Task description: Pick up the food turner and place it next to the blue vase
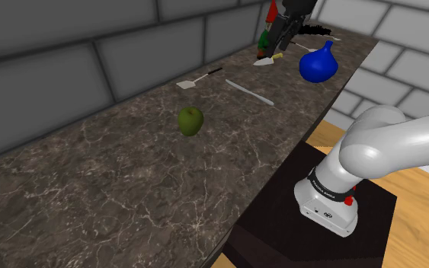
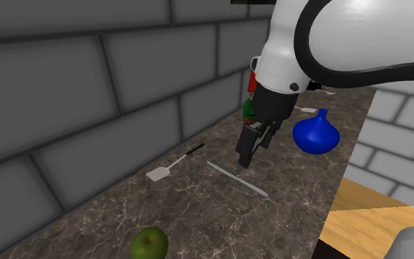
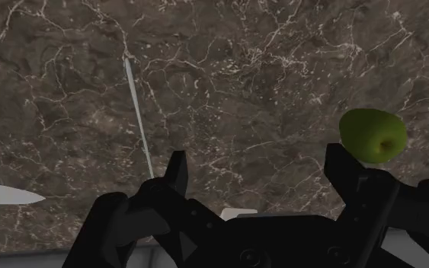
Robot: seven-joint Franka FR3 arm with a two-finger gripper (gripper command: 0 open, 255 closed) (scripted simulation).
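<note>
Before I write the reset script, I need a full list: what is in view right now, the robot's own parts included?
food turner: one, white head, dark handle, flat on the counter near the wall
blue vase: one, blue, far end of the counter
apple: one, green, mid-counter
thin utensil: one, pale grey, lying between turner and vase
white blade: one, white with orange at one end, lying near the vase
red and green object: one, by the wall behind the arm; kind unclear
counter: one, dark marble
wall: grey blocks
stand: one, dark box
arm: one, white
gripper: one, black, open, above the counter
</note>
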